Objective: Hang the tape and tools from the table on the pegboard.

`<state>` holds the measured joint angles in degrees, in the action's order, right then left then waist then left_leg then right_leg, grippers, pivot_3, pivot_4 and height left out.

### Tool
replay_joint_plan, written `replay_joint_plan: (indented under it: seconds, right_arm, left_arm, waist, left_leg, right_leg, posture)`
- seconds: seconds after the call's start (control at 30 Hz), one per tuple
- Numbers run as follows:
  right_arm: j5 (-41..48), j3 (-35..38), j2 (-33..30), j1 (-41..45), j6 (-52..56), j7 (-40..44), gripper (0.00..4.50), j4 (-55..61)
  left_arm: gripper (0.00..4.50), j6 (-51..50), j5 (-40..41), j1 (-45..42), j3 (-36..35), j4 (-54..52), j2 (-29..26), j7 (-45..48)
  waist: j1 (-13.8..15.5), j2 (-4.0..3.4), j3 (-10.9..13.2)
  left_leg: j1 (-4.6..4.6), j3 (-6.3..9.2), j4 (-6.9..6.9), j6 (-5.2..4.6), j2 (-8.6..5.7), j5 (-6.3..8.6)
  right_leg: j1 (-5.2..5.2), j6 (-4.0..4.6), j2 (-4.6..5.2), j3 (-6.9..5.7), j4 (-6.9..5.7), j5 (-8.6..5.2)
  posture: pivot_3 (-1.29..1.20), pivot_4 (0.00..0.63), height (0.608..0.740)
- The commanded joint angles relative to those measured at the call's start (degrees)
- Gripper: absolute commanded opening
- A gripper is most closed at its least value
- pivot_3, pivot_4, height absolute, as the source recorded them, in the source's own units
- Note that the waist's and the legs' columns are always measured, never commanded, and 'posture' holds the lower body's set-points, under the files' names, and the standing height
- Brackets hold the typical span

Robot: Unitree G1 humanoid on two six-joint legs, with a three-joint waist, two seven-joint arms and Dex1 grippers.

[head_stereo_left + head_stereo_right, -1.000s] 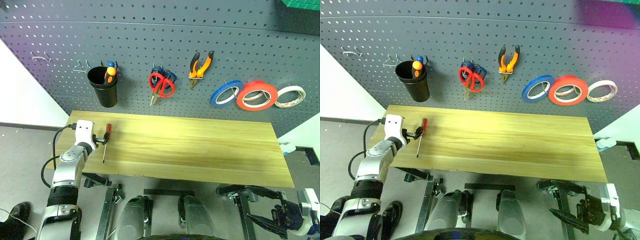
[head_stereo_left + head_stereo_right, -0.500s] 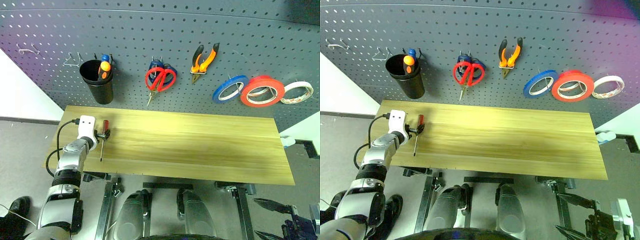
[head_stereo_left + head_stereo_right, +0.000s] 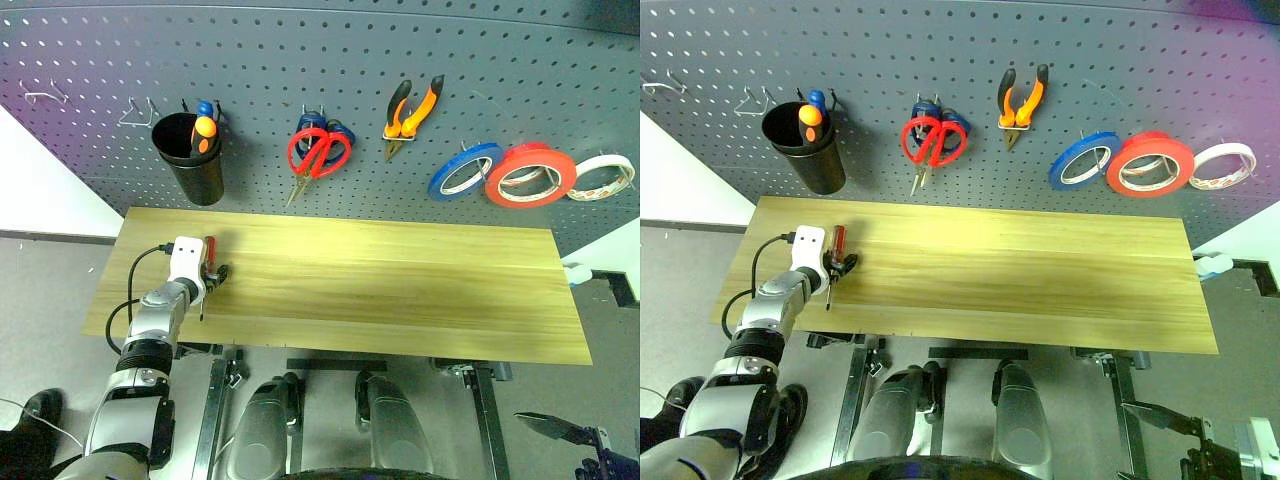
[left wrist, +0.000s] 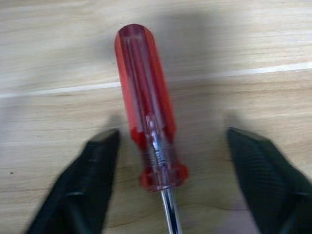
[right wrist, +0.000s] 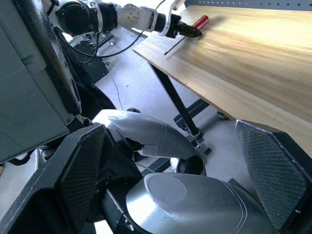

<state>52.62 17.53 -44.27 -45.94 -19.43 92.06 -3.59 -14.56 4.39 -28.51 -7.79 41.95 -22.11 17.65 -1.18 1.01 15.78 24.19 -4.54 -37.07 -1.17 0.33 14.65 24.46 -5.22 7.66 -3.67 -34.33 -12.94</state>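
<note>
The slim red-handled screwdriver [image 3: 208,262] lies on the light yellowish wooden table [image 3: 400,290] near its left end, handle toward the far edge and thin metal shaft pointing toward the near edge; in the left eye view the left gripper [image 3: 213,276] sits low over it, its black fingers on either side of the lower handle. On the dark grey perforated pegboard [image 3: 330,60] behind the table hang, from left to right, a black cup [image 3: 188,160] holding orange and blue handled tools, the red-handled scissors [image 3: 318,158] in front of a blue-handled pair, the orange-and-black-handled pliers [image 3: 410,113], a blue tape roll [image 3: 463,170], the large red-orange tape ring [image 3: 531,173] and a smaller red-and-white roll [image 3: 600,177]. The right eye view gives the same layout, with the screwdriver just beside the white wrist housing of the left arm and the rest of the tabletop bare. In the left wrist view the translucent red handle lies flat on the wood grain between the two fingers [image 4: 90,185], which stand spread with a gap to the handle on each side, not yet pinching it. In the right wrist view the right gripper [image 5: 178,170] is held out in front of the table's near edge, higher than the tabletop, its two textured fingers [image 5: 270,170] spread wide with nothing between them; far off, the left gripper and the screwdriver show at the table's corner.
</note>
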Motion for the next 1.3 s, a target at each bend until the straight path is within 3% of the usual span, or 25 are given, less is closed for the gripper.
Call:
replay_joint_plan:
  seconds: [0.03,0.17,0.2,0.5,0.9,1.3]
  right_arm:
    - [0.8,1.43,0.66,-1.64,-1.03,0.44,4.5,0.51]
    - [0.78,1.43,1.08,-1.64,-1.25,0.44,4.5,0.49]
    - [0.72,1.36,1.1,-1.72,-1.38,0.44,4.5,0.5]
    - [0.31,0.4,1.51,-0.71,-1.8,0.44,4.5,0.09]
    - [3.23,2.58,1.69,0.7,0.46,0.44,4.5,3.88]
    - [9.87,9.7,1.87,1.16,7.85,0.44,4.5,10.13]
  left_arm:
    - [2.27,-2.33,-0.05,1.6,-0.19,-0.52,0.18,-0.92]
    - [0.88,-4.42,0.81,2.96,-0.63,-2.9,1.16,-1.39]
    - [0.84,-4.96,0.97,3.46,-0.7,-3.76,1.42,-1.55]
    - [0.84,-4.26,1.98,10.94,-0.18,-16.87,1.97,0.42]
    - [0.84,2.39,1.68,26.26,0.31,-46.38,3.26,-0.44]
    - [0.84,12.33,-2.63,32.49,-0.08,-55.13,-2.04,2.12]
  waist:
    - [-0.07,-0.01,0.0]
    - [-0.4,-0.02,0.0]
    - [-0.5,-0.03,-0.01]
    - [-1.38,-0.06,-0.02]
    - [-1.2,-0.1,-0.1]
    - [-0.87,-0.29,-2.48]
  left_leg:
    - [-0.03,-0.03,0.0,0.0,0.01,0.0]
    - [-0.09,-0.13,0.02,0.01,0.08,0.0]
    - [-0.09,-0.13,0.02,0.01,0.09,0.0]
    - [-0.09,-0.15,0.03,0.02,0.09,0.01]
    - [0.17,-0.22,0.01,0.02,0.13,0.0]
    - [0.21,-0.34,-0.11,0.02,0.13,0.0]
  right_leg:
    - [-0.01,-0.01,0.0,0.0,0.0,0.01]
    - [-0.01,-0.01,0.0,-0.05,-0.01,0.03]
    - [-0.01,-0.02,0.0,-0.06,-0.01,0.03]
    - [0.0,-0.01,0.02,-0.07,0.0,0.05]
    - [0.04,0.06,0.02,-0.1,0.04,0.11]
    - [0.0,-0.04,-0.05,-0.3,0.04,0.25]
  posture:
    - [-0.23,0.312,0.74]
    - [-0.23,0.307,0.74]
    - [-0.23,0.307,0.74]
    - [-0.22,0.288,0.74]
    - [-0.18,0.227,0.74]
    - [-0.14,0.139,0.74]
